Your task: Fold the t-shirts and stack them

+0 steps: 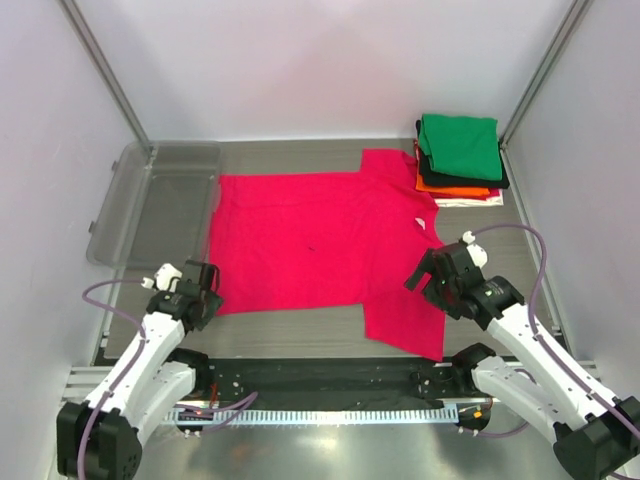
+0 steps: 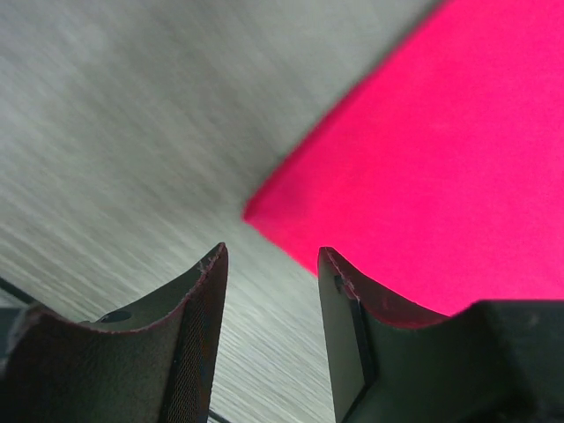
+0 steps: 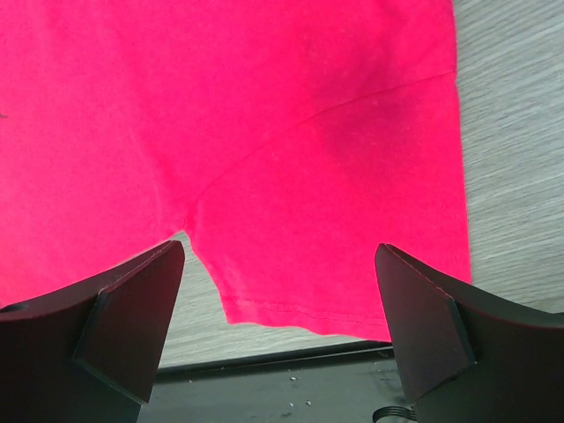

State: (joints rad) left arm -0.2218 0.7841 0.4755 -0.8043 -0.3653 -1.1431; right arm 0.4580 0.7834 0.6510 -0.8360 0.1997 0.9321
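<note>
Crimson t-shirt [image 1: 310,240] lies flat. Left hand [image 2: 270,256], half-open and empty, should pinch its corner [image 2: 269,210]. Right hand [image 3: 278,249], wide-open and empty, takes the sleeve [image 3: 344,220].

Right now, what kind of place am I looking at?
Likely a lab robot workcell: white panel walls on metal posts, a grey tabletop, and a crimson-pink cloth t-shirt spread flat for folding.

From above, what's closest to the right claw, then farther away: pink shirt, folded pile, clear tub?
1. pink t-shirt, spread out right beside the right gripper.
2. folded pile, back right corner.
3. clear tub, far left side.
</note>
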